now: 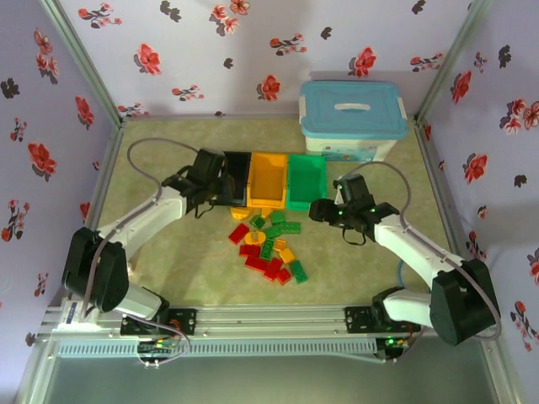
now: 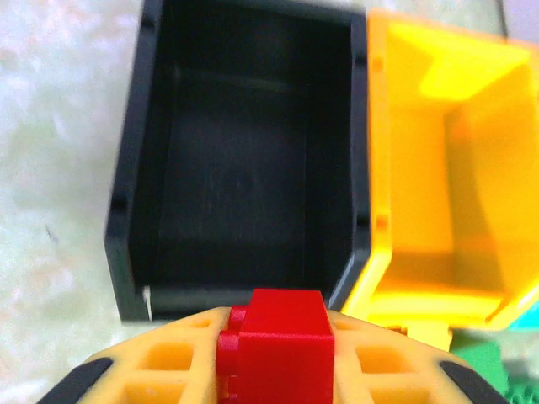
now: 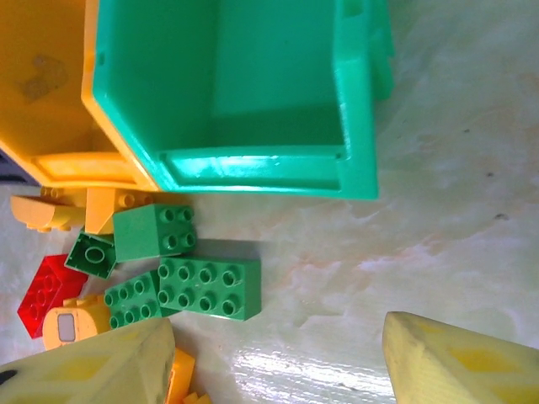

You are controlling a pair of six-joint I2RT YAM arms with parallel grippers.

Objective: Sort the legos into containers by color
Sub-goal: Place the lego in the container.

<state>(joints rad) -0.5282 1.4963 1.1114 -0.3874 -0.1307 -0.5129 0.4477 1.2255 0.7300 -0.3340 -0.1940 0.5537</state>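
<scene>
While left gripper [image 1: 217, 195] clamps red lego [image 2: 278, 341], right gripper [image 3: 278, 353] open-jawed over green legos [image 3: 208, 288].

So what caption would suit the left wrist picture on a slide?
Left jaws shut on a red lego before the empty black bin, orange-yellow bin alongside.

Several green legos [image 3: 208, 289] lie clustered just beside the green bin [image 3: 253, 162].

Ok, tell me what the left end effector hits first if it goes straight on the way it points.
Probably the near wall of the black bin, ahead of the left end effector and its red brick; depth is unclear, so it might clear the rim.
</scene>
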